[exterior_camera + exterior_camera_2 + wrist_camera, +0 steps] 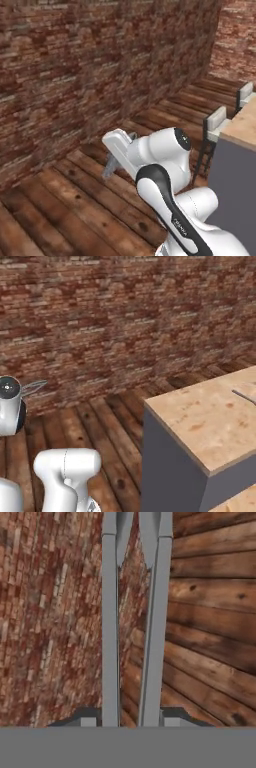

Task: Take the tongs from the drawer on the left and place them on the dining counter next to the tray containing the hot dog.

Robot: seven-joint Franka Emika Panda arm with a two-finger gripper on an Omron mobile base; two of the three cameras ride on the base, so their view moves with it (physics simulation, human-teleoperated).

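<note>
Hand view: tongs (130, 637) tips cut off above.

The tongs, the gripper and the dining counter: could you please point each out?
tongs (109, 627): hand view, left arm's middle.
gripper (126, 719): hand view, between the fingertips.
dining counter (210, 421): right base view, wood top.
</note>
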